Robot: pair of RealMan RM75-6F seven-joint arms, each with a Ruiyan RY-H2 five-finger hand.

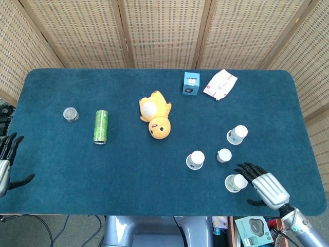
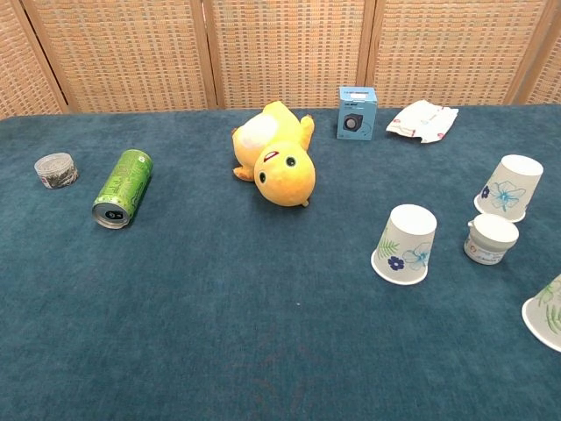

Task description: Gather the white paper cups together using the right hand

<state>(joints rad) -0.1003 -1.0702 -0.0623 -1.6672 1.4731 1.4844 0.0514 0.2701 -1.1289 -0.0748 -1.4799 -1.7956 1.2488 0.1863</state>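
The right hand (image 1: pixel 264 186) lies fingers spread, holding nothing, just beside the nearest cup (image 1: pixel 235 182); two more paper cups (image 1: pixel 237 135) stand beyond; the left hand (image 1: pixel 6 163) hangs spread, empty.

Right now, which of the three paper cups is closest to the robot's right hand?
The cup nearest the table's front edge; the right hand's fingers almost touch it.

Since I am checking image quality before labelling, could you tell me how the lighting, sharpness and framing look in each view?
Head view: even, soft light, no glare, faint shadows, everything sharp, including the right hand by the nearest paper cup. Chest view: equally sharp and evenly lit, but that cup is cropped by the right edge and neither hand appears.
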